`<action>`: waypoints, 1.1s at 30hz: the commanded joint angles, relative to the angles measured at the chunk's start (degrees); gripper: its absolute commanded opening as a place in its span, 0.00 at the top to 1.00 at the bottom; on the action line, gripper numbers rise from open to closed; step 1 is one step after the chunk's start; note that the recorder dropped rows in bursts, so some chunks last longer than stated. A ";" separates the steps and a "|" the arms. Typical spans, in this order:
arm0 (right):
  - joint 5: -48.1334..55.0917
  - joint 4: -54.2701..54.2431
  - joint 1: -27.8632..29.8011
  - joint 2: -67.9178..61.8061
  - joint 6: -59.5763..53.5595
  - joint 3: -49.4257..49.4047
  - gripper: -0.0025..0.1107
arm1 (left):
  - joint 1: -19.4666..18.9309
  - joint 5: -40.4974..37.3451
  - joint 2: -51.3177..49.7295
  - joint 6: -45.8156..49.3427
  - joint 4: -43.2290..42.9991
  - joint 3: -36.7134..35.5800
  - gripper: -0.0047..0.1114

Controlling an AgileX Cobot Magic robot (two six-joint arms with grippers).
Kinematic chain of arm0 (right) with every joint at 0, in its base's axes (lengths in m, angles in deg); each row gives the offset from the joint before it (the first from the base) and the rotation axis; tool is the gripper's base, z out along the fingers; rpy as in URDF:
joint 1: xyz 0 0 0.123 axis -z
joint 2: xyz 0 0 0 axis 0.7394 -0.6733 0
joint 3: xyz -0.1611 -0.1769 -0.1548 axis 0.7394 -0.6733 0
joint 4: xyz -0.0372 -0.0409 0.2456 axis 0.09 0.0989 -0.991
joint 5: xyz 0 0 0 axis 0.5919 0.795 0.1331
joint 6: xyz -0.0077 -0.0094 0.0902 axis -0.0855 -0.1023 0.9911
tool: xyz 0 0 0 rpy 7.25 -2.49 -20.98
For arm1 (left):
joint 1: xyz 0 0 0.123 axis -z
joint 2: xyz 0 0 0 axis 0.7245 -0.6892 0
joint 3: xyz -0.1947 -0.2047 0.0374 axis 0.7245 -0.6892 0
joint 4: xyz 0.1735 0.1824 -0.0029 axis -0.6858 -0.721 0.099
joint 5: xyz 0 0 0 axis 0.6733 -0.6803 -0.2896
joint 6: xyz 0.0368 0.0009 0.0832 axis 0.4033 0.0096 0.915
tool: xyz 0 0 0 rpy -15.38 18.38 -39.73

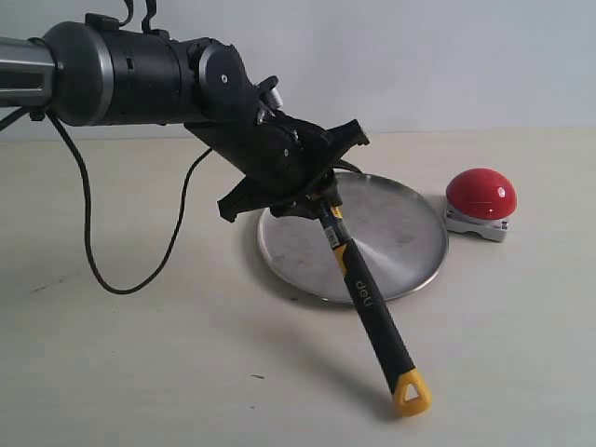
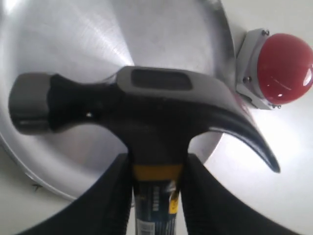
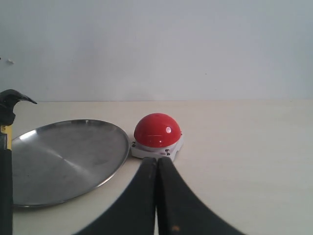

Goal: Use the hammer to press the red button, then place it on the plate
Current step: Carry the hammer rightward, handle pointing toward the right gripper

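My left gripper (image 1: 317,200) is shut on the hammer (image 1: 372,312) just below its dark head, over the near part of the silver plate (image 1: 400,233). The black handle slants down to the yellow end (image 1: 412,393), which sits at the table. In the left wrist view the hammer head (image 2: 146,105) hangs above the plate (image 2: 73,44), with the fingers (image 2: 110,196) clamped on the handle. The red button (image 1: 480,194) on its grey-white base stands right of the plate, apart from the hammer. My right gripper (image 3: 157,161) is shut and empty, pointing at the red button (image 3: 157,130).
A black cable (image 1: 112,251) loops over the table left of the plate. A pale wall (image 1: 419,56) closes off the back. The left arm's bulky black body (image 1: 140,74) reaches in from the upper left.
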 commanded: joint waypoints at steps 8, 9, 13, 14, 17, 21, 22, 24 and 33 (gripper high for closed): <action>-0.45 0.67 0.26 0.38 -0.35 -0.25 0.98 | 0.20 -1.61 1.02 3.98 2.42 0.25 0.96; -0.45 0.67 0.26 0.38 -0.35 -0.25 0.98 | 0.20 -1.76 1.02 3.98 2.50 0.25 0.96; -4.00 -0.21 0.26 0.38 1.74 -0.25 0.98 | 0.20 -2.94 1.02 4.57 2.56 0.25 0.96; -5.23 -1.70 0.26 0.38 4.04 -0.25 0.98 | 0.20 -3.12 1.02 5.26 2.56 0.25 0.96; -7.73 -4.36 0.26 0.38 9.71 -0.25 0.98 | 0.20 -3.64 1.02 5.89 2.56 0.25 0.96; -7.89 -4.92 0.26 0.38 14.37 -0.25 0.98 | 0.20 -3.64 1.02 7.56 2.56 0.25 0.96; -8.14 -4.92 0.26 0.38 15.50 -0.25 0.98 | 0.20 -3.64 1.02 8.47 2.56 0.25 0.96; -8.44 -4.92 0.26 0.38 17.75 -0.25 0.98 | 0.20 -3.78 1.02 9.84 2.79 0.25 0.96; -8.53 -10.92 0.26 0.38 23.51 -0.25 0.98 | 0.20 -4.26 1.02 16.66 6.97 0.25 0.96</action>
